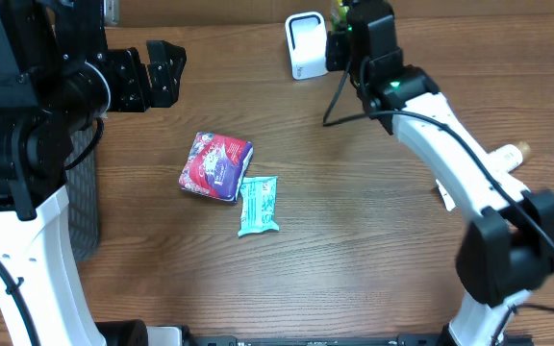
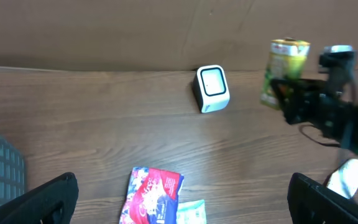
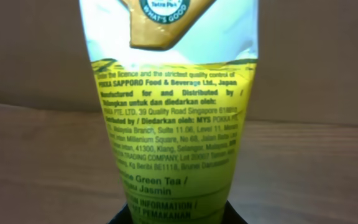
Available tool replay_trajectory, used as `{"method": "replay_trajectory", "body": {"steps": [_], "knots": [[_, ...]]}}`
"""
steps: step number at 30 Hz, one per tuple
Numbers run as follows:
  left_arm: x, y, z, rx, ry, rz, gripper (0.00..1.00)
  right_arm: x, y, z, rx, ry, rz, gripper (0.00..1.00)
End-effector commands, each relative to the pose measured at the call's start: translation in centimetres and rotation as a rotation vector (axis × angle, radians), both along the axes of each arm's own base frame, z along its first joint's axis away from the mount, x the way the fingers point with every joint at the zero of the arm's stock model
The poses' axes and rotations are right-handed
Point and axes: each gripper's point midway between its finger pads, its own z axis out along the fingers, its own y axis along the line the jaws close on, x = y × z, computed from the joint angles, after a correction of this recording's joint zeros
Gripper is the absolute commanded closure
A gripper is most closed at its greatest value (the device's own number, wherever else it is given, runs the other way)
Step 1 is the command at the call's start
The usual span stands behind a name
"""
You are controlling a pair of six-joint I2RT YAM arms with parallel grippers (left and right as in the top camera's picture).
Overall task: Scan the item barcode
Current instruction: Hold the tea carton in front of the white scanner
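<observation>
**Tea carton held up beside the scanner**

The right fingers (image 2: 294,102) are drawn narrow around the lower end of the green tea carton (image 3: 173,124), and the carton stands up out of them. In the right wrist view its yellow-green printed side fills the middle of the picture, with small text, the words "Green Tea" low down and a white band across the top. The dark finger bases show only at 6 o'clock, under the carton's foot.

In the overhead view this grip sits at about 1 o'clock on the tabletop (image 1: 354,240), close to the far edge. The white scanner (image 1: 305,45) stands just beside it, on its 9 o'clock side. The left wrist view shows a clear gap between the two, with the carton roughly upright at 3 o'clock from the scanner and leaning slightly. I cannot tell which side of the carton carries the barcode.

The left fingers (image 1: 166,86) are spread wide with nothing between them. They sit at about 10 o'clock on the tabletop, well apart from the scanner.

Near the middle of the tabletop, a little toward 9 o'clock, lies a red packet (image 1: 216,165). A teal packet (image 1: 258,204) lies against its 4 o'clock corner.
</observation>
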Motion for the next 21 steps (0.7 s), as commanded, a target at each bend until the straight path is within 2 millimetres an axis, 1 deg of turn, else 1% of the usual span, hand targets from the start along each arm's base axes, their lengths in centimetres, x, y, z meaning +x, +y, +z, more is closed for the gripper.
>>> {"method": "replay_trajectory", "body": {"steps": [1, 5, 8, 13, 16, 21], "knots": [[0.2, 0.0, 0.2, 0.014, -0.012, -0.008, 0.00, 2.7, 0.6, -2.6, -0.004, -0.026, -0.012, 0.96], [0.2, 0.0, 0.2, 0.014, -0.012, -0.008, 0.00, 4.6, 1.8, -5.4, 0.019, -0.053, 0.008, 0.96], [0.2, 0.0, 0.2, 0.014, -0.012, -0.008, 0.00, 5.2, 2.6, -6.6, 0.038, -0.064, 0.035, 0.96], [0.2, 0.0, 0.2, 0.014, -0.012, -0.008, 0.00, 6.0, 3.8, -7.0, 0.075, -0.110, 0.073, 0.96], [0.2, 0.0, 0.2, 0.014, -0.012, -0.008, 0.01, 6.5, 4.2, -6.9, 0.089, -0.146, 0.076, 0.96], [0.2, 0.0, 0.2, 0.014, -0.012, -0.008, 0.00, 6.8, 4.3, -7.5, 0.092, -0.156, 0.077, 0.96]]}}
